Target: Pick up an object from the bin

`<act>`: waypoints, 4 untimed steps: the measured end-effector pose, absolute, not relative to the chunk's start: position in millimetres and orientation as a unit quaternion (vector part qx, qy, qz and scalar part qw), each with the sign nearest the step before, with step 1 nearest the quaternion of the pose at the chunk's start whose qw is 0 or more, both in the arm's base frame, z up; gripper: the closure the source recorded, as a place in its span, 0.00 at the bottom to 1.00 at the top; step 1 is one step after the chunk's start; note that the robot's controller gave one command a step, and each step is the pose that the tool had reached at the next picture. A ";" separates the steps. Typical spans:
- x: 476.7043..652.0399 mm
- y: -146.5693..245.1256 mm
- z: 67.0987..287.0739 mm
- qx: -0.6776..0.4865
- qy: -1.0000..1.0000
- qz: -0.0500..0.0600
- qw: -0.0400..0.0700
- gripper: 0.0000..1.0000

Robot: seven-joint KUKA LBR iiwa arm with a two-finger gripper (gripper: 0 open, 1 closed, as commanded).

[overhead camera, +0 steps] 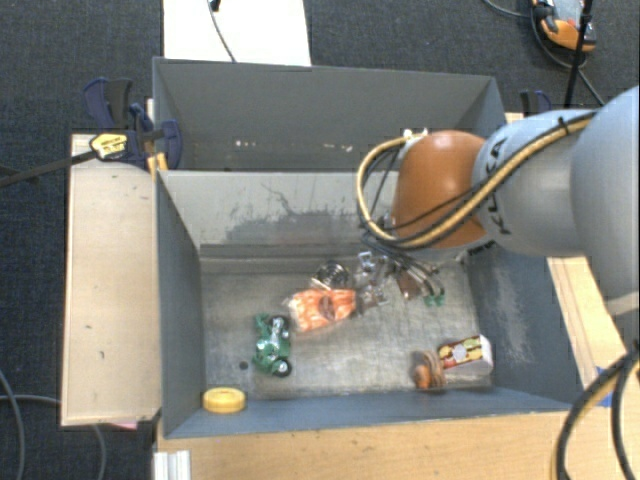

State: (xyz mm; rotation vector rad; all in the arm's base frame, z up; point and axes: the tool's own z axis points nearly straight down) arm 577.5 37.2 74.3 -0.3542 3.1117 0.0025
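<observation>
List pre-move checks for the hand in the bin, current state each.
1. The hand low in the bin, near the back wall: ok.
2. Nearest thing, orange-and-white packet, lies just left of it: ok.
3. Packet gripped: cannot tell.
4. Packet's left end clear of green toy: cannot tell.
5. Other things away from the hand, yellow disc front left, brown-and-white thing front right: ok.

Dark grey speckled carpet
</observation>
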 end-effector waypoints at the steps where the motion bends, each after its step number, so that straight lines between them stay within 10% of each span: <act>1: 577.5 37.2 74.3 -0.113 0.994 0.001 0.005 1.00; 2: 529.8 24.5 147.9 -0.221 0.975 0.000 0.001 1.00; 3: 529.5 24.7 147.5 -0.221 0.975 0.000 0.001 1.00; 4: 526.8 30.8 211.9 -0.223 0.975 0.000 0.001 1.00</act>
